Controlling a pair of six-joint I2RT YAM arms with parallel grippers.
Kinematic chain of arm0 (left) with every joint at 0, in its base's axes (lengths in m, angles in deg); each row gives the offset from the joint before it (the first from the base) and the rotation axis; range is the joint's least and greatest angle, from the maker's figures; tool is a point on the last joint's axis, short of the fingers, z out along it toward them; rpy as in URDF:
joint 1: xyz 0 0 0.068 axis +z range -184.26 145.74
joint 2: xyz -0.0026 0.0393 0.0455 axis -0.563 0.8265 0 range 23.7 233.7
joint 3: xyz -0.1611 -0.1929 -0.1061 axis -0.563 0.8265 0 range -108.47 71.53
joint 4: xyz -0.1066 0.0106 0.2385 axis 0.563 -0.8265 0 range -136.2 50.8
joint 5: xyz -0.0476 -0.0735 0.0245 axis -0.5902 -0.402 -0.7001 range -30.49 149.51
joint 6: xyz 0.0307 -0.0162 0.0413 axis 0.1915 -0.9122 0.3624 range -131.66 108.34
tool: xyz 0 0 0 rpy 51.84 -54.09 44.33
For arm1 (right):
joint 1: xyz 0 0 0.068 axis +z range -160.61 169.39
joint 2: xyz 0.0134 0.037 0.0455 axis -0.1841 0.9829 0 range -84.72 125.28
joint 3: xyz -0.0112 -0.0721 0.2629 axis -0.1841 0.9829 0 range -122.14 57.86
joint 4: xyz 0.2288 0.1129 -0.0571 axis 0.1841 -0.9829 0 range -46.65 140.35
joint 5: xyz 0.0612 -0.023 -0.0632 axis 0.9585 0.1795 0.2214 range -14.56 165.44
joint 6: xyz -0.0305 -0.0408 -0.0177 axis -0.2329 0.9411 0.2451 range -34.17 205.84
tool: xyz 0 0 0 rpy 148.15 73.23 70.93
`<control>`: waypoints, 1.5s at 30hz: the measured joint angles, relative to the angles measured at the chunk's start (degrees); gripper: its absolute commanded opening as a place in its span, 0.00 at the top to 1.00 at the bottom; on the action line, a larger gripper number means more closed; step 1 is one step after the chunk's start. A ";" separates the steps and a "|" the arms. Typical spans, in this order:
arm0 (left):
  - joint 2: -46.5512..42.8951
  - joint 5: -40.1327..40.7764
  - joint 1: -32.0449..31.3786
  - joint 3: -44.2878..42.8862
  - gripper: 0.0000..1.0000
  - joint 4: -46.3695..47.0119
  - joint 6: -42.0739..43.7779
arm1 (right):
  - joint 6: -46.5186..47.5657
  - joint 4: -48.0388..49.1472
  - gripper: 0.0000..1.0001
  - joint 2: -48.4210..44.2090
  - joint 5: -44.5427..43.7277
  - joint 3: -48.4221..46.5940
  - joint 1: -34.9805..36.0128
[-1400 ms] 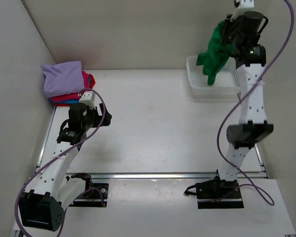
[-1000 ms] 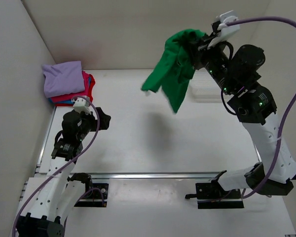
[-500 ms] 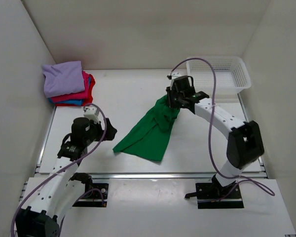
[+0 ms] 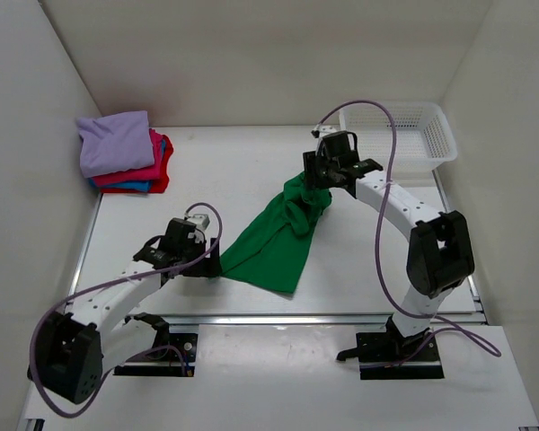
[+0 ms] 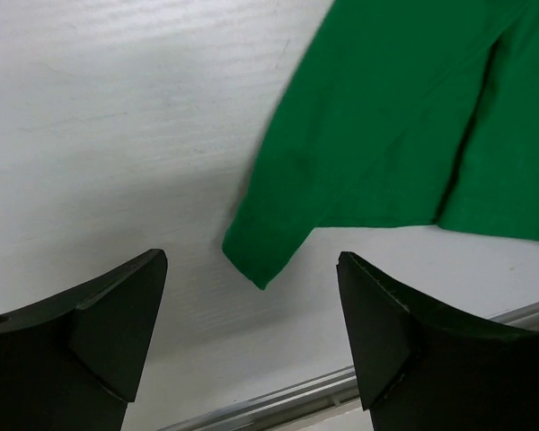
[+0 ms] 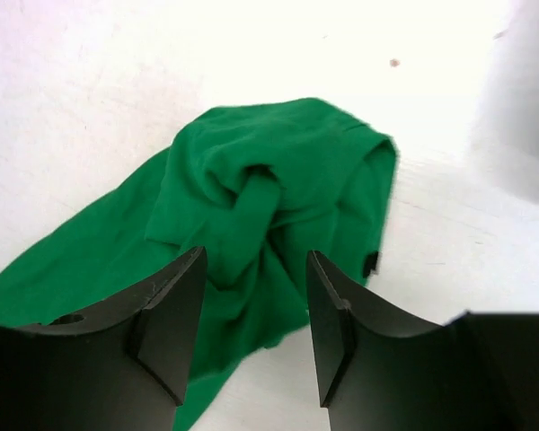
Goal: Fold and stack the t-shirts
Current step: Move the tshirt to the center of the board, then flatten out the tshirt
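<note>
A bright green t-shirt (image 4: 278, 238) lies crumpled on the table's middle, bunched at its far end and spread toward the near left. My right gripper (image 4: 316, 178) is open just above the bunched end (image 6: 260, 211), holding nothing. My left gripper (image 4: 211, 260) is open and low at the shirt's near left corner (image 5: 260, 260), which lies between its fingers' line but ahead of them, not gripped. A folded stack sits at the far left: lavender (image 4: 115, 142) on top, pink-red (image 4: 153, 166) and blue (image 4: 130, 186) below.
A white mesh basket (image 4: 404, 135) stands at the far right corner. A metal rail (image 4: 296, 318) runs along the table's near edge, also in the left wrist view (image 5: 341, 395). White walls close in left, back and right.
The right arm swung the green shirt from above the basket down onto the table and let it go. The left arm moved down and right to the shirt's near corner.
</note>
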 measured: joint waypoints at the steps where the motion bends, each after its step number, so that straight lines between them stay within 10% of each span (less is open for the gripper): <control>1: 1.57 0.31 -0.74 -0.11 0.16 -0.17 -0.13 | 0.00 0.35 0.54 -0.90 0.13 0.26 -0.63; 19: 5.99 2.54 -2.36 -0.59 0.36 1.14 -3.52 | -1.03 3.67 0.55 -5.22 3.15 7.32 -4.35; 22: 6.29 2.40 -2.34 -0.57 0.52 1.81 -4.26 | -1.20 4.11 0.50 -5.84 3.50 8.59 -4.70; 26: 6.14 1.86 -2.45 -0.57 1.00 3.98 -5.75 | -1.57 4.28 0.35 -6.32 3.85 9.70 -5.31; 45: 0.81 2.49 -1.97 -1.22 1.00 4.35 -6.36 | 4.07 8.13 0.37 -11.87 -6.16 15.23 10.05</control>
